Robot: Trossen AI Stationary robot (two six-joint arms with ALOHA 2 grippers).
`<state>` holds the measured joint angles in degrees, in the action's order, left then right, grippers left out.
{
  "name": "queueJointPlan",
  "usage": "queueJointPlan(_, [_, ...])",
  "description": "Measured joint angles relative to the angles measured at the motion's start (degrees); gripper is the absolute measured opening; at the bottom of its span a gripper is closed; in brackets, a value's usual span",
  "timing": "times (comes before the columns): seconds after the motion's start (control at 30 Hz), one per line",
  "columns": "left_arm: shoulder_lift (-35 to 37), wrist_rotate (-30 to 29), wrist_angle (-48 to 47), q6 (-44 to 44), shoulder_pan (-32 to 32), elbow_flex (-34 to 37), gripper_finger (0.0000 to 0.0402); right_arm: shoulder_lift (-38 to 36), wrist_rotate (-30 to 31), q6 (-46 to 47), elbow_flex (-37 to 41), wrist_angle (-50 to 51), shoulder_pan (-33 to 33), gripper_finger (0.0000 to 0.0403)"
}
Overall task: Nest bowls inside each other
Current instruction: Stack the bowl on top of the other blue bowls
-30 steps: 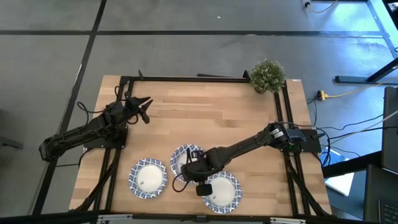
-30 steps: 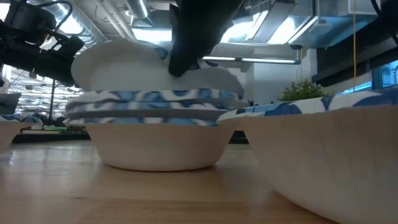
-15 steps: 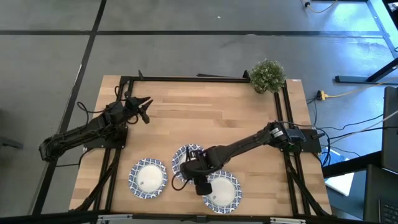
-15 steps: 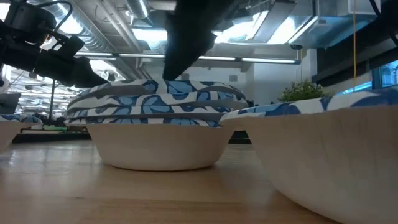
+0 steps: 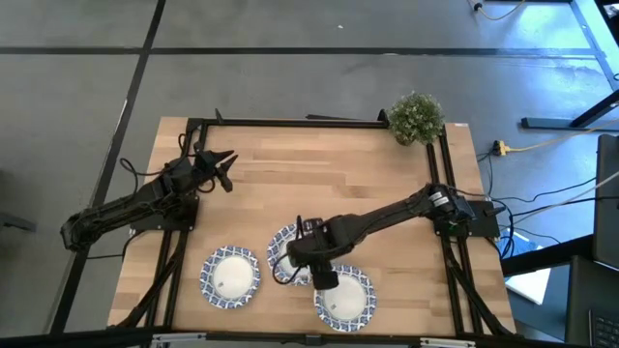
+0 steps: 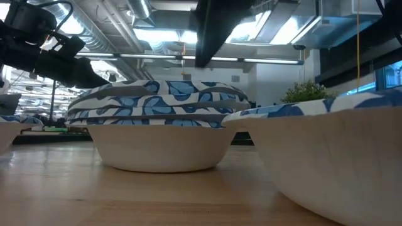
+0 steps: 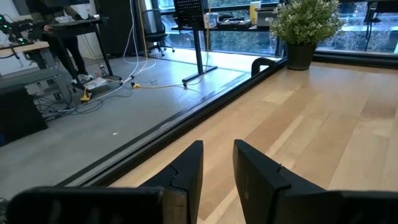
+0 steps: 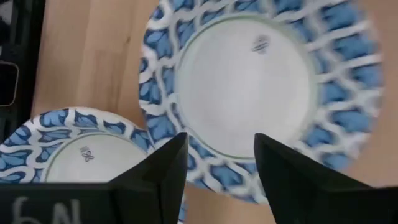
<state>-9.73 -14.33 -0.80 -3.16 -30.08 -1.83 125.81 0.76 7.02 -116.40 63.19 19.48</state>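
A stack of nested bowls [image 6: 160, 129], white with blue-patterned rims, rests on the table near its front edge; its top bowl [image 8: 249, 87] lies level in the stack. A single bowl [image 5: 230, 275] stands to the stack's left and another [image 5: 346, 298] to its right. My right gripper [image 8: 217, 149] hangs open above the stack's near right side [image 5: 308, 269], pointing steeply down with nothing between its fingers. My left gripper [image 5: 228, 169] waits open at the far left, over bare wood [image 7: 217, 152].
A small potted plant [image 5: 416, 118] stands at the table's far right corner. A black frame [image 5: 290, 122] runs along the table's edges. Bare wood [image 5: 338, 174] spans the table's middle and far half.
My right gripper has opened and let go of the top bowl, then risen and drawn back a little toward the table's right. The bowl, tilted a second ago, has dropped level into the stack.
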Motion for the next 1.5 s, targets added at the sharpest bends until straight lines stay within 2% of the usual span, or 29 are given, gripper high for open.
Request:
queueJointPlan(0.1, [0.01,0.00,-0.02,0.00,0.01,0.00,0.0082,-2.27,2.45,0.20,0.00,0.82,-0.08,0.0185])
queueJointPlan(0.27, [-0.01,0.02,-0.01,0.00,0.00,0.00,0.0082,-5.78,2.69,1.05,2.97,0.32,-0.15,0.0185])
queueJointPlan(0.4, [0.00,0.02,0.00,0.00,-0.01,0.00,0.0082,-9.60,2.72,4.05,11.77,-2.94,-0.15,0.0185])
queueJointPlan(0.6, [0.01,0.02,0.00,0.00,0.00,0.00,0.0082,-18.22,2.41,9.97,26.98,-16.46,0.59,0.0185])
queueJointPlan(0.83, [0.01,0.02,0.04,0.00,-0.01,0.00,0.0082,-26.89,2.23,21.58,41.42,-27.05,4.16,0.0185])
queueJointPlan(0.93, [0.01,0.02,0.03,-0.02,0.00,0.00,0.0082,-27.89,2.21,24.67,45.07,-31.65,6.45,0.0185])
queueJointPlan(1.1, [0.00,0.02,0.03,-0.02,0.00,0.00,0.0082,-27.88,2.63,28.61,49.01,-32.88,8.86,0.0185])
queueJointPlan(1.5, [0.01,0.02,0.02,0.02,0.00,0.00,0.0082,-27.88,3.89,31.79,55.85,-37.56,9.27,0.0185])
